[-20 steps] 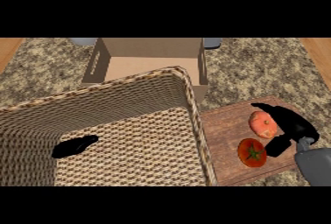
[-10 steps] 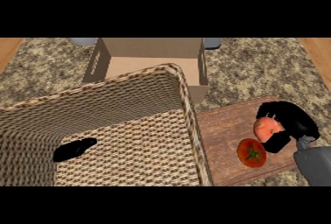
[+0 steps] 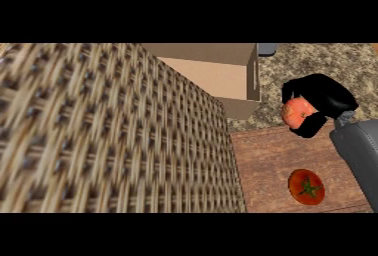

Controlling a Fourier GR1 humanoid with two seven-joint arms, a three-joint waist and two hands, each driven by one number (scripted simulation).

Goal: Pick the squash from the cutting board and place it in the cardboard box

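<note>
The right robot hand [image 3: 325,95] is closed round the squash [image 3: 295,112], black fingers curled over its top and far side, so only the orange face turned toward the box [image 3: 241,107] shows. Its grey forearm [image 3: 358,145] runs down and away from the box to the view's right edge. The left robot hand is not in view.

The squash hangs just right of the box, near its right wall and outside it. It looks lifted off the board [image 3: 269,160], which lies on the near side of the box and to its right. A tomato [image 3: 306,186] lies flat on that board, well apart from the box. A wicker basket [image 3: 111,130] fills everything left of the box, with its weave very close to the camera. The speckled surface [image 3: 310,62] shows right of the box.

The squash looks small, round and smooth-skinned, so probably light and stiff but inclined to roll or slip (a rind gives little for fingers to bite on). Taking it across its widest part, thumb opposite fingers, seems the safest hold. It still has to clear the box's right wall.
</note>
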